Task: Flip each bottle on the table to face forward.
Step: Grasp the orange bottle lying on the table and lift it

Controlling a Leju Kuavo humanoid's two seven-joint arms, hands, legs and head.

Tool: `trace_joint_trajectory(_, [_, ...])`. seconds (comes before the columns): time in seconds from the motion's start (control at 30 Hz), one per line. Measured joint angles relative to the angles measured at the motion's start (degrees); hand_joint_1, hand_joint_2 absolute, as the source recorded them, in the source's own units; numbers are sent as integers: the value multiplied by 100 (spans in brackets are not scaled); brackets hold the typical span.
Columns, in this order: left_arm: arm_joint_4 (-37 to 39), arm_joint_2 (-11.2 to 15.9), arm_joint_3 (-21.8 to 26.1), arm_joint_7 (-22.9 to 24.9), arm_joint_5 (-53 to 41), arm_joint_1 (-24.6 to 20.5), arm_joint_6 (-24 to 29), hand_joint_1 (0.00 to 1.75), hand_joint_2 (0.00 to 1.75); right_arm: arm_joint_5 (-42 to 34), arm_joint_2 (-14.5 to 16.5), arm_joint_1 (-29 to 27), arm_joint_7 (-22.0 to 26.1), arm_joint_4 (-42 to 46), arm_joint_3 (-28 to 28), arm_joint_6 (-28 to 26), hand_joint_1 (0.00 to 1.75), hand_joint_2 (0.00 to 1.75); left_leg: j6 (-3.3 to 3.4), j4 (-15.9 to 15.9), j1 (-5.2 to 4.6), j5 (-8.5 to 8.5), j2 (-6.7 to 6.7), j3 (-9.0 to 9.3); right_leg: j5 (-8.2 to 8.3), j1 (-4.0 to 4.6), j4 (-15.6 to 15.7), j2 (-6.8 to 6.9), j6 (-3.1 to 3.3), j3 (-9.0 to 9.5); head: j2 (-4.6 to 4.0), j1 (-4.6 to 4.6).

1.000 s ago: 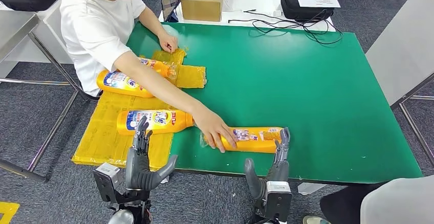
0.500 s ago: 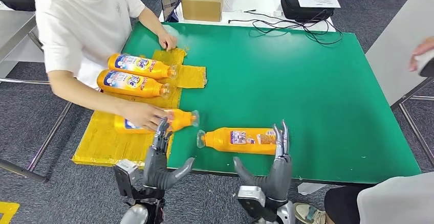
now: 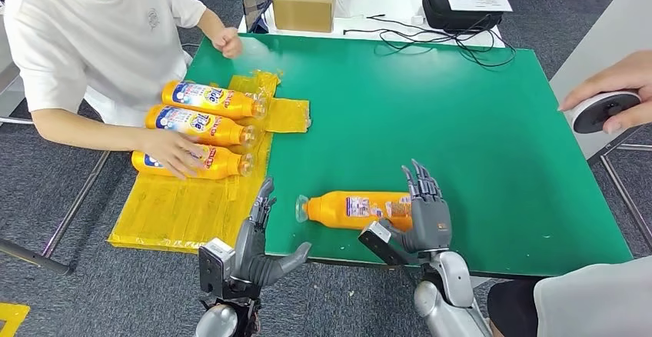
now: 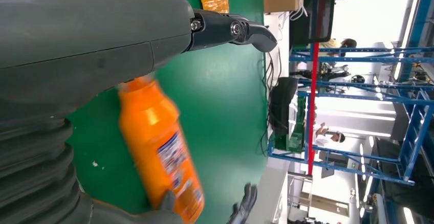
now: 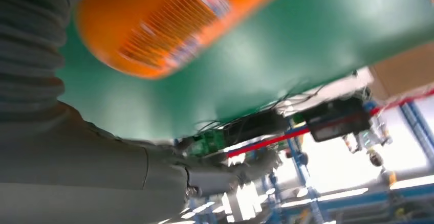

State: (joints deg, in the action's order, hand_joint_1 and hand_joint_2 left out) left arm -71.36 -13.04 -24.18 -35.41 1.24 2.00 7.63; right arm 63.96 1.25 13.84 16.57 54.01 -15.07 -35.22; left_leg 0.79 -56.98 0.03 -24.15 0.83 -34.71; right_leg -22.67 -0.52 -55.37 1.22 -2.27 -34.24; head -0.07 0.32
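1. My right hand (image 3: 425, 218) stands at the base end of the orange bottle (image 3: 357, 210), low and centre in the head view. Its fingers (image 3: 419, 179) rise straight and apart, and I cannot tell whether the palm touches the bottle.

2. My left hand (image 3: 261, 237) hangs at the near table edge, lower left of centre, fingers spread, thumb out, holding nothing. It is near the bottle's cap end but apart from it.

3. The bottle lies on its side on the green table (image 3: 461, 121), cap toward the left of the frame. A small printed panel faces up, which I take for the back label, so I judge this one not yet flipped.

4. At centre left, three bottles (image 3: 204, 118) lie side by side on yellow sheeting (image 3: 177, 210), big blue-and-white labels up. They look done.

5. A person in a white shirt (image 3: 100, 33), upper left, rests a hand (image 3: 173, 156) on the nearest of those three.

6. At the right edge, another person's hand holds a round white object (image 3: 603, 110).

7. By my reading, one bottle remains to be turned.
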Motion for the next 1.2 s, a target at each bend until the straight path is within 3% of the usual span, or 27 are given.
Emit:
trace_joint_trajectory(0.43, [11, -31, -118, 112, -228, -20, 57, 0, 175, 33, -287, 617, -313, -1086, -455, 710, 0, 175, 0, 1, 0, 0, -2, -4, -1, 0, 0, 1, -1, -2, 0, -1])
trace_joint_trajectory(0.83, [-191, -44, -227, 123, -241, -38, 16, 0, 175, 576, -351, 1058, -746, -1526, -1030, 744, 0, 175, 0, 0, 1, 0, -1, 10, -1, 1, 0, 1, 0, 9, 0, 0])
trace_joint_trajectory(0.93, [-230, -45, -227, 173, -176, -39, -55, 0, 175, 529, -346, 1197, -879, -1629, -1109, 1129, 0, 175, 0, 1, 1, 0, 4, 14, 0, 1, 0, -1, 0, 12, 0, 1])
trace_joint_trajectory(1.13, [-288, -45, -224, 408, -72, -70, -308, 0, 175, 358, -272, 1827, -1530, -2080, -1274, 2477, 0, 175, 2, 1, 0, -7, 28, 58, 0, 0, 3, -17, 1, 43, 0, 0])
trace_joint_trajectory(1.17, [-289, -46, -223, 455, -68, -79, -346, 0, 175, 331, -253, 1919, -1617, -2157, -1291, 2634, 2, 175, 3, 1, 0, -6, 28, 62, 1, 0, 3, -16, 1, 47, 0, 0])
trace_joint_trajectory(1.2, [-289, -46, -222, 510, -53, -87, -391, 0, 175, 304, -234, 2005, -1712, -2234, -1306, 2791, 17, 175, 5, 2, 0, -4, 28, 65, 2, 0, 3, -16, 2, 50, 0, 0])
